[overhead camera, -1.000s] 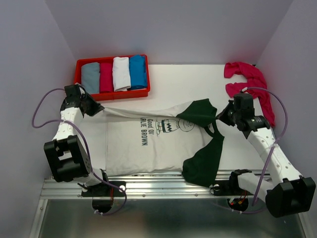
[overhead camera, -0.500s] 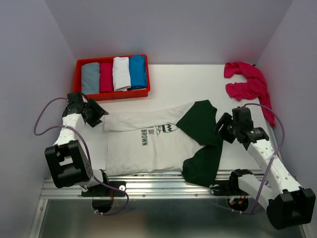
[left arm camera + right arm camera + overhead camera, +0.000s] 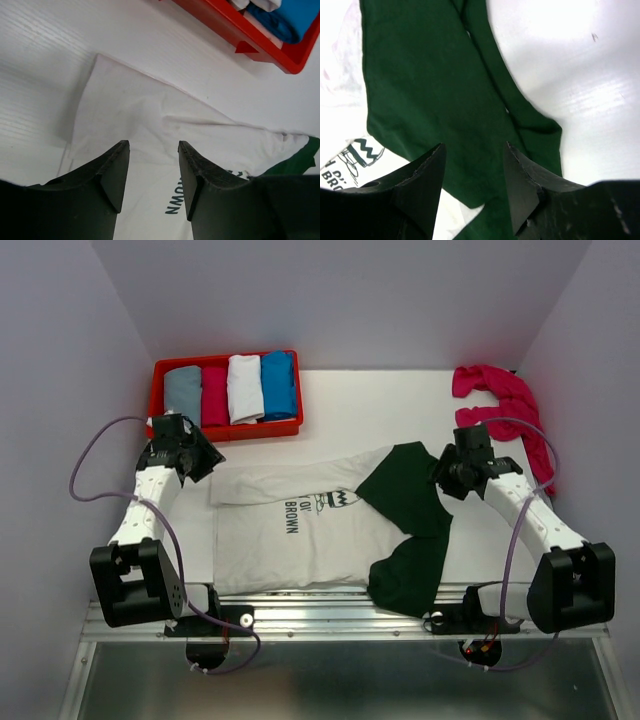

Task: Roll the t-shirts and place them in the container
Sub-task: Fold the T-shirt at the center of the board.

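Note:
The cream-white t-shirt (image 3: 290, 535) lies on the white table, its far part folded over so that only part of the dark print shows. Its far dark green sleeve is folded in at the right. My left gripper (image 3: 200, 462) hovers open over the shirt's far left corner (image 3: 107, 90), holding nothing (image 3: 152, 147). My right gripper (image 3: 446, 478) hovers open over the green sleeve (image 3: 430, 85), with nothing between its fingers (image 3: 474, 147). Magenta-pink t-shirts (image 3: 500, 405) lie crumpled at the far right.
A red tray (image 3: 228, 431) at the far left holds several rolled shirts: grey, magenta, white and blue. Its corner (image 3: 240, 35) shows just beyond the left gripper. Walls close in on both sides. A metal rail runs along the near edge.
Both grippers have opened and let go of the shirt's far edge. The shirt has settled flat with its far part folded over. Both grippers have drawn back a little.

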Controlling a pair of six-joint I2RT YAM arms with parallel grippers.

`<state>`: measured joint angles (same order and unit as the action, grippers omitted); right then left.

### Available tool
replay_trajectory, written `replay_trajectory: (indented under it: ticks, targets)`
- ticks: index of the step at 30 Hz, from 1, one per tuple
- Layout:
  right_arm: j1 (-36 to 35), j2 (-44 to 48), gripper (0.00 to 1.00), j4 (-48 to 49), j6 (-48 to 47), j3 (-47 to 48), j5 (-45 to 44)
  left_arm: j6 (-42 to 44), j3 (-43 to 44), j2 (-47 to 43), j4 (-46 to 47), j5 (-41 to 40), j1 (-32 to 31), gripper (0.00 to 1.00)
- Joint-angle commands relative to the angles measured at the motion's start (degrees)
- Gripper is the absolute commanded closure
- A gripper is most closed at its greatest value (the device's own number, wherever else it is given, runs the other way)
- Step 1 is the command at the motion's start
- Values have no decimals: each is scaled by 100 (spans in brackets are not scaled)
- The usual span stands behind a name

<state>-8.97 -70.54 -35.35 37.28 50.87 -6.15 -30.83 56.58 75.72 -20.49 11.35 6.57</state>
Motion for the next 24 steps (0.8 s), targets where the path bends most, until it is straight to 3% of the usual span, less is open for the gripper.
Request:
replay_trajectory:
  ticks: [1, 8, 17, 19, 24]
  targets:
    - [36, -346, 45, 432, -318, 503, 122, -98, -304, 4, -385, -931, 20, 45]
    - [36, -162, 42, 512, -291, 126, 263, -520, -1122, -85, -70, -1074, 20, 38]
    - [36, 365, 37, 248, 148, -867, 571, -661, -1158, 706, 502, -706, 20, 39]
    - [36, 497, 37, 239, 209, -1052, 563, -661, -1140, 812, 546, -696, 11, 45]
    - [36, 585, 39, 388, 359, -1510, 1063, -617, -1052, 883, 590, -661, 11, 98]
